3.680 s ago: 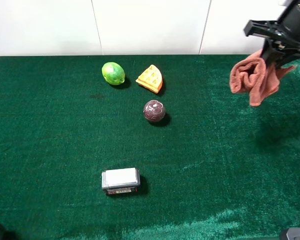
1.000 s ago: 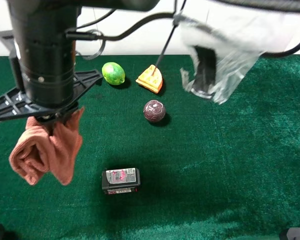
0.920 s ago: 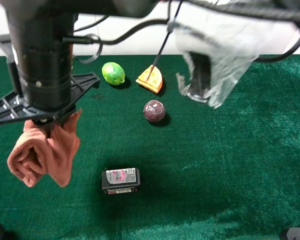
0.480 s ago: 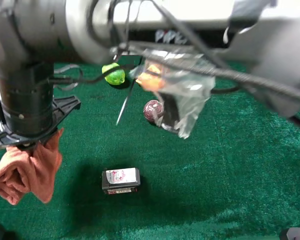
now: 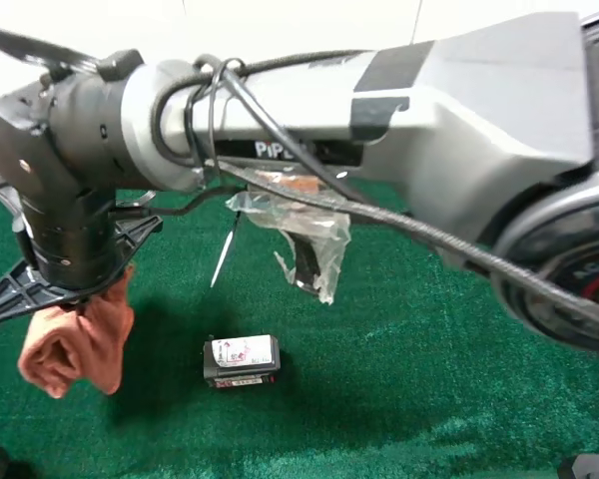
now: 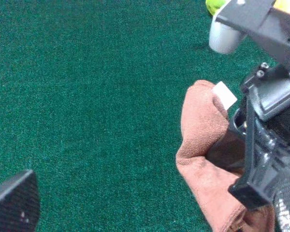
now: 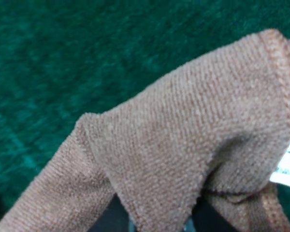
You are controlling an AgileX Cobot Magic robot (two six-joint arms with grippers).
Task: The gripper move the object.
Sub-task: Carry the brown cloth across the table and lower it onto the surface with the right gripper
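Note:
The rust-orange towel hangs bunched over the front left of the green table. My right gripper has reached across from the right and is shut on the towel's top, its dark wrist right above. In the left wrist view the towel shows its white tag, with the black fingers clamped into the cloth. The right wrist view is filled by the towel, with the tag at its edge. One dark finger of my left gripper shows in the left wrist view; that gripper is wide open.
A small black and white box lies just right of the towel. The big silver arm with its hanging plastic wrap hides the back of the green table. A lime shows in the left wrist view.
The right arm carried the towel from the far right across to the front left. In the last second the arm moved further into the camera's view and now hides the lime, wedge and ball.

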